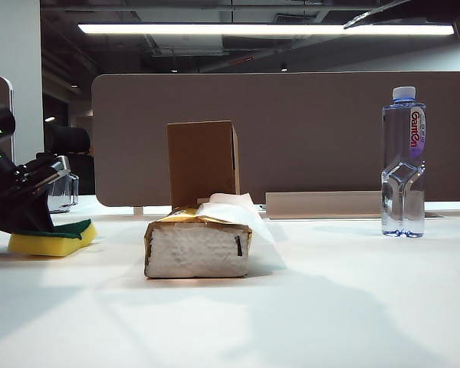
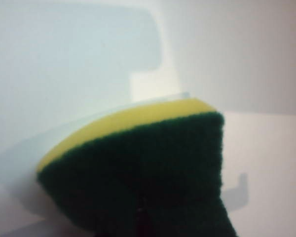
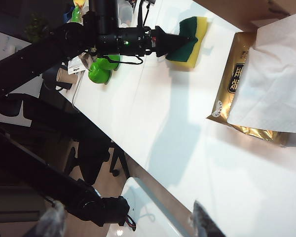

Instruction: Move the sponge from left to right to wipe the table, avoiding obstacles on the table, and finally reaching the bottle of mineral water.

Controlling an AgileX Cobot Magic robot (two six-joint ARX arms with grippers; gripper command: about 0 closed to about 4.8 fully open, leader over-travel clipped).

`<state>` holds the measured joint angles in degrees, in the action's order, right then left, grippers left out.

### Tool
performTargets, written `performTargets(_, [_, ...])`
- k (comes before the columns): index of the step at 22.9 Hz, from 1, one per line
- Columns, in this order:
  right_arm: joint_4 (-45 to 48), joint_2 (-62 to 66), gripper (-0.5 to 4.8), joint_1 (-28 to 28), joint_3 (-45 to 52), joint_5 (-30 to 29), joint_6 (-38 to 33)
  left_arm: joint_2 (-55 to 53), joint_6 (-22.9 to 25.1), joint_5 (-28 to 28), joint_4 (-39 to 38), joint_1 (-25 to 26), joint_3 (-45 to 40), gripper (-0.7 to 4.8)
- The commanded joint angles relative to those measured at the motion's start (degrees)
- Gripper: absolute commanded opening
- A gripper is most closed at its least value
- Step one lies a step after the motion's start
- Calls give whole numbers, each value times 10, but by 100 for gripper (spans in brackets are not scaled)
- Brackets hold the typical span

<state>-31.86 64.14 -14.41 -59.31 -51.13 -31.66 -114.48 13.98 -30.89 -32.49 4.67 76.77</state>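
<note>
Sponge (image 1: 52, 238) sits clamped in left end effector (image 1: 38, 222); right end effector (image 3: 128, 224) gapes apart.

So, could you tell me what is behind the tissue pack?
The cardboard box stands upright behind the tissue pack; the pack hides the box's base. Neither gripper is there.

Yellow-green sponge (image 1: 54, 239) on white table (image 1: 307, 307)
</note>
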Motion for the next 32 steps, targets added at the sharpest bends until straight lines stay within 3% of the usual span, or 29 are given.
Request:
performTargets(1, [6, -1, 333, 0, -3, -15, 4, -6, 6, 26, -79, -3, -32, -6])
performTargets(25, [-105, -4, 333, 0, -3, -20, 58, 190, -10, 24, -36, -3, -285, -6])
performTargets(32, [-121, -14, 333, 0, -3, -17, 67, 253, -48, 15, -14, -3, -357, -6])
